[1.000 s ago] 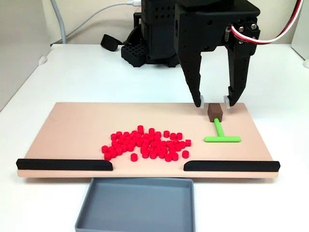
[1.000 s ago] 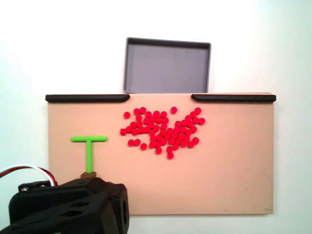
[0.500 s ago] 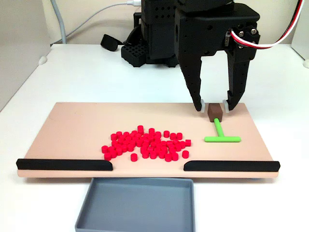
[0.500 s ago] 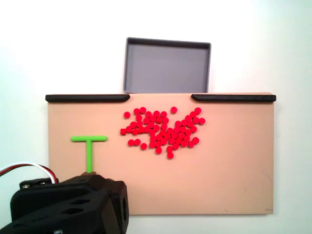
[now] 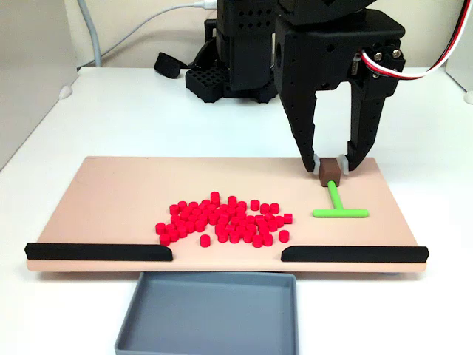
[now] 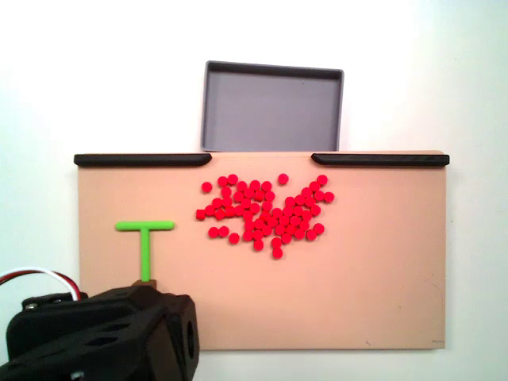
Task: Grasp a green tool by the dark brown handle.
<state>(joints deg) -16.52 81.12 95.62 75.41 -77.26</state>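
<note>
While the green tool lies flat on the tan board, right of the red cylinders, the gripper brackets its dark brown handle, fingers parted; closing remains.

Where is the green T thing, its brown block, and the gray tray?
green tool [image 5: 340,212], a fixed view, on the crossbar.
dark brown handle [image 5: 329,171], a fixed view, on the block's front face between the fingertips.
gray tray [image 6: 272,107], a fixed view, on its bare floor.
</note>
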